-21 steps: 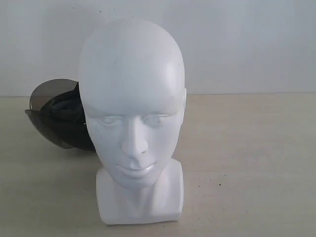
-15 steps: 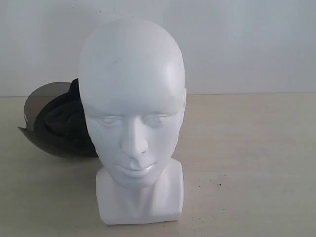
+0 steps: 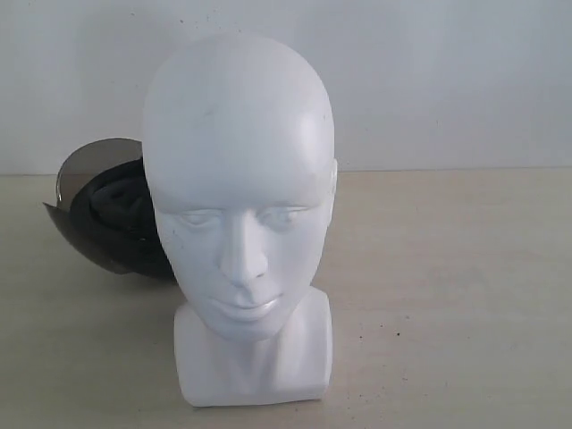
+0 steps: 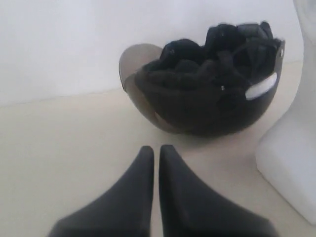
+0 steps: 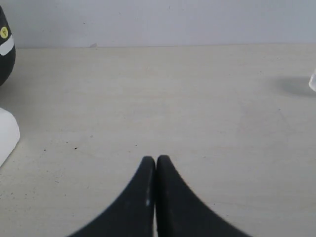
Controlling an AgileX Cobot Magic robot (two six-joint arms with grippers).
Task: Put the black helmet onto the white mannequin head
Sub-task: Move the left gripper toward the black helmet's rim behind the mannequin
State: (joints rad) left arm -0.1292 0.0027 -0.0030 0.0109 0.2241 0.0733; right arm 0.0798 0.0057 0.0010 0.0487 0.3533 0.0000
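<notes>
Black helmet (image 4: 212, 98) is in no grasp. The left fingers (image 4: 146, 165) are pressed nearly together and empty, pointing toward it from near. The right fingers (image 5: 148, 173) are clenched on nothing above the bare bench (image 5: 197, 108). The helmet rests upside down, with its padding upward and its visor (image 4: 133, 61) turned away from the white mannequin head (image 3: 237, 179), near its base. I judge that the left fingers must first spread, then take the shell rim and not the thin visor, and turn it over before lowering. The bench is pale and lightly speckled. A plain white wall (image 3: 447, 71) stands behind.
</notes>
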